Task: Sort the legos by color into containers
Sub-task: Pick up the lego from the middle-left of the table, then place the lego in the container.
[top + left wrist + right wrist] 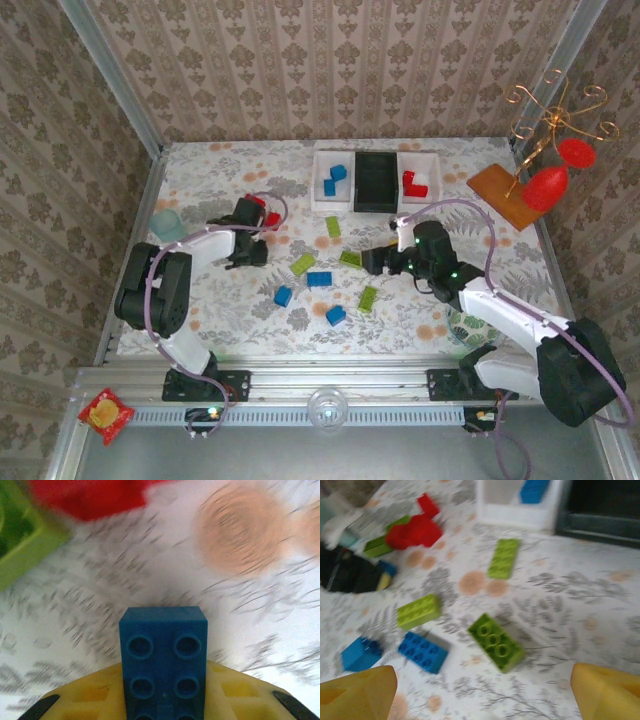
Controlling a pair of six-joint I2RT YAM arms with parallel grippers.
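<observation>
Now we have the left gripper (163, 700) closed tight on a dark blue studded plastic brick (163, 645), with yellow fingers (240, 695) pressing its two sides. Whether the brick is clear of the floral tablecloth (150, 575) we cannot tell through the blur. Just beyond it sit a red plastic brick (90, 497) and a lime green plastic brick (22, 535).

Over to the right gripper (372, 262): its fingers are spread wide with nothing between them, near the table's middle. Ahead of it we see a loose lime green oblong brick (495, 642) and a loose blue oblong brick (422, 651).

Along the far edge, the left white rectangular bin (333, 207) holds two blue bricks (340, 172). The black rectangular bin (375, 185) stands in the middle. The right white rectangular bin (421, 201) holds two red bricks.
</observation>
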